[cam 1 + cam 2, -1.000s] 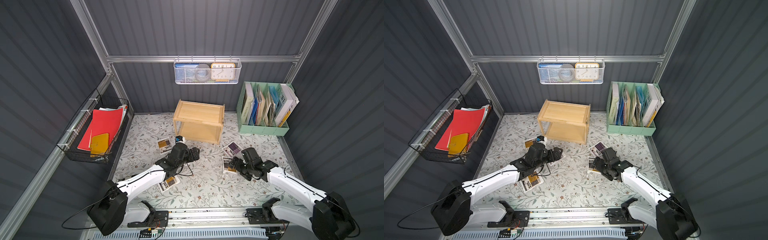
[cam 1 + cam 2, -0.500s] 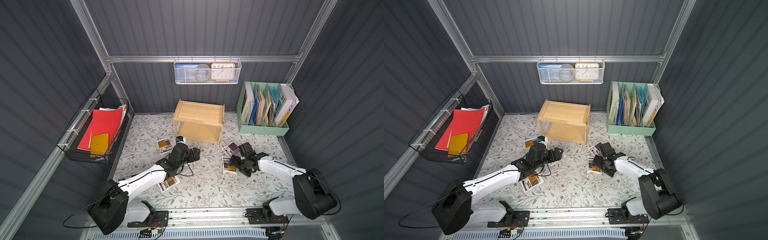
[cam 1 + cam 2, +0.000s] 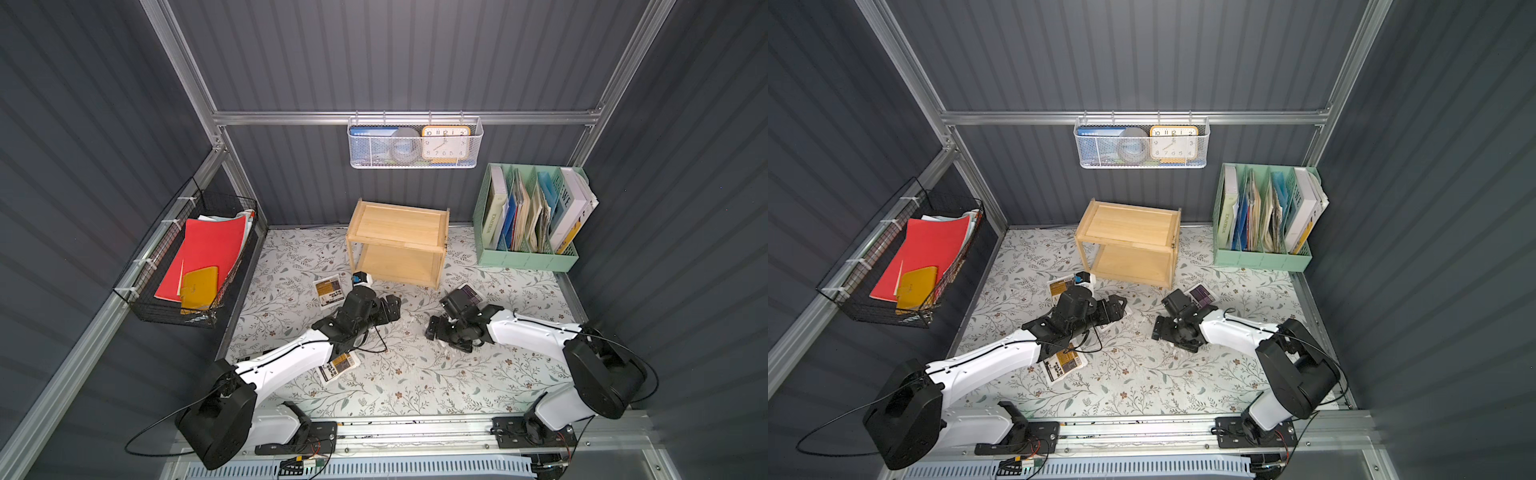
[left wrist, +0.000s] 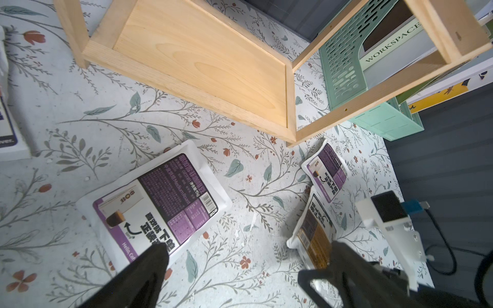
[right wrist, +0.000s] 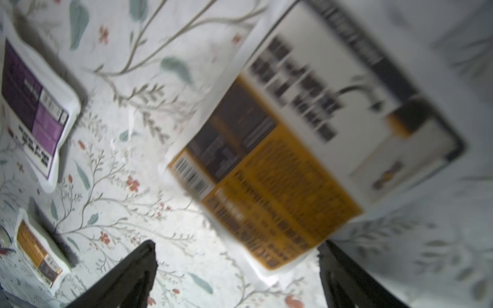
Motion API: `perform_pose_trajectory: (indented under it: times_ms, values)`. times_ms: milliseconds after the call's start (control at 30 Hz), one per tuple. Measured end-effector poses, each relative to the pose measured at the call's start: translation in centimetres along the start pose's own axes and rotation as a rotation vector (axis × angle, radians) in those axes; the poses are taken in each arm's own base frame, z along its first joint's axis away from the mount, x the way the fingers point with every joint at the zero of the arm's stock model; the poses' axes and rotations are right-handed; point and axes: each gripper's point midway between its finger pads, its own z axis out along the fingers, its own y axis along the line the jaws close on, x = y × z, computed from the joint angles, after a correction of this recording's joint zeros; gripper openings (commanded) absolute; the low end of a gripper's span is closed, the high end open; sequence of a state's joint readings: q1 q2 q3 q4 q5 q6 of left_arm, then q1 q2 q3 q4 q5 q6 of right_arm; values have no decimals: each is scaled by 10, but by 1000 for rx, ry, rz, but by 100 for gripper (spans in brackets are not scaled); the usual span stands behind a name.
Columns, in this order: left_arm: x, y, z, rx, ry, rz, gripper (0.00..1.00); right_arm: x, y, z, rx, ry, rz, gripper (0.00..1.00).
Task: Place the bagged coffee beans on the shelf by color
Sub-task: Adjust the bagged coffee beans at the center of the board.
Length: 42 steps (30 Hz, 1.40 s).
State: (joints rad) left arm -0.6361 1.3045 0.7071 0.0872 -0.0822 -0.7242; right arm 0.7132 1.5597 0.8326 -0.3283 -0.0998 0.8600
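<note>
A: Bagged coffee beans (image 3: pixel 328 290): all 5 lie on the floral mat (image 3: pixel 415 374), none on the shelf (image 3: pixel 399 226). Left of centre in a top view, the left gripper (image 3: pixel 394 308) hangs well above the mat, jaws apart, a purple pouch (image 4: pixel 157 205) ahead of its tips.
B: And right of centre?
A: The right gripper (image 3: pixel 431 328), jaws wide apart, tilts down over a yellow pouch (image 5: pixel 280 165); that arm is nearer it. Its long axis slants across the gap; I'd judge a wrist turn first.

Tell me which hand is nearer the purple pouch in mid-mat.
Left. The left hand hovers over the purple pouch at its edge; the right hand is farther right, over a yellow pouch.
</note>
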Motion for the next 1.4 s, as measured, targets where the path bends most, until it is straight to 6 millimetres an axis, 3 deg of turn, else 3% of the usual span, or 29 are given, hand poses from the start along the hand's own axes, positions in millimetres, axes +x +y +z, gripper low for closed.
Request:
perform_pose_trajectory:
  times_ms: [133,267,400,533,700,800,967,1167,1400]
  values:
    - [-1,1,0,-3,-3,0,100,13,50,-8,-75,9,-76,97]
    - [-2,3,0,-16,-14,0,100,3,71,-27,-131,-37,-87,98]
    - [-6,3,-3,-18,-26,-5,100,-25,64,-51,-150,-117,-49,99]
    - [-9,0,-7,-6,-38,-15,100,-70,41,-62,-145,-200,8,99]
    - [-9,-2,-8,0,-33,-26,100,-119,14,-47,-90,-226,41,98]
    - [-7,-1,-9,0,-27,-29,100,-132,11,-33,-73,-215,23,98]
    - [-4,-3,-10,8,-11,-30,100,-136,13,-9,-67,-175,-17,97]
    - [1,-7,-10,18,4,-27,100,-127,7,12,-59,-123,-25,95]
    - [1,-8,-10,23,6,-26,100,-94,-9,13,-60,-79,-17,95]
